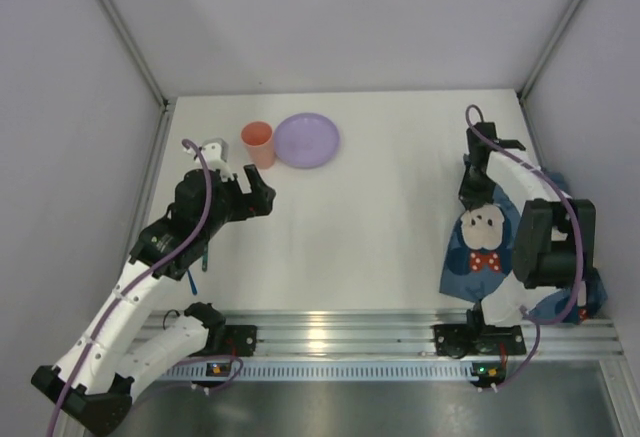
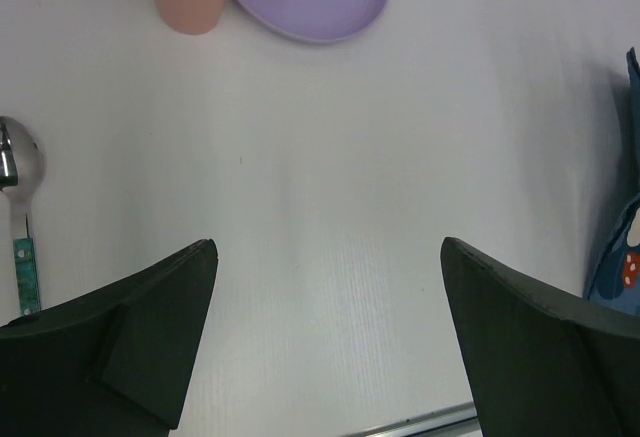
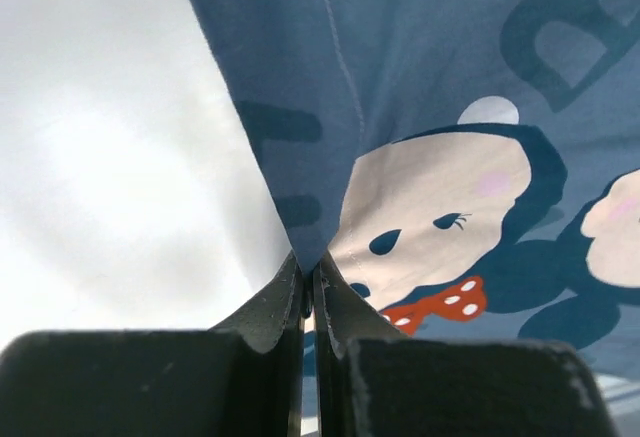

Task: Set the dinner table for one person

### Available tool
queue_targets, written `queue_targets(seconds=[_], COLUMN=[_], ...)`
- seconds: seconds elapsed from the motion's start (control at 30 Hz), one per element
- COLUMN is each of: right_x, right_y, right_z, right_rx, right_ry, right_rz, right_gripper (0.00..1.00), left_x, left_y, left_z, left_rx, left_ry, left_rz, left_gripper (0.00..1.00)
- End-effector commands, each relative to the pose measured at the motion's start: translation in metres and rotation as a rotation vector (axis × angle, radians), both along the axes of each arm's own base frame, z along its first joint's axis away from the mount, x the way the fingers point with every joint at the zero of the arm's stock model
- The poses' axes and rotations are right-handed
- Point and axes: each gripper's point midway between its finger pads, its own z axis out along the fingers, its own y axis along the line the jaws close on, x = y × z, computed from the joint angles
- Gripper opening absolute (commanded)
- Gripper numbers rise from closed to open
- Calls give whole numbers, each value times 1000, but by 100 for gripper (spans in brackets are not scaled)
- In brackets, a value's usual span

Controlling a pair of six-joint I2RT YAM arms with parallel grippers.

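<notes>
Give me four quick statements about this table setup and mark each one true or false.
1. The right tool is shut on the blue cartoon-mouse placemat. True.
2. The left tool holds the spoon. False: it is open and empty, and the spoon lies on the table beside it.
3. The pink cup stands next to the purple plate. True.
4. The purple plate sits on the placemat. False: it sits on the bare table, well away from the placemat.
</notes>
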Motion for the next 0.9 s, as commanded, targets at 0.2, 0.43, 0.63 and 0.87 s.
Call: queue_targets(seconds=[0.2,0.43,0.63,0.87], right_x=[-5,-21,-19,-23], right_y=[182,279,327,377], right_z=[99,114,137,157], right_rx=[479,707,838,1059], right_ry=[-253,-266,-289,-274], right_rz=[246,364,414,474], right_gripper=[0,0,0,62], left_x=[-6,-14,-17,-13], left_y=[5,10,12,7], left_z=[19,23,23,22], left_rx=[-35,-75,-95,-101], left_ry=[-13,-7,5,30], left_rz=[35,62,84,87], left_gripper=[99,99,99,99])
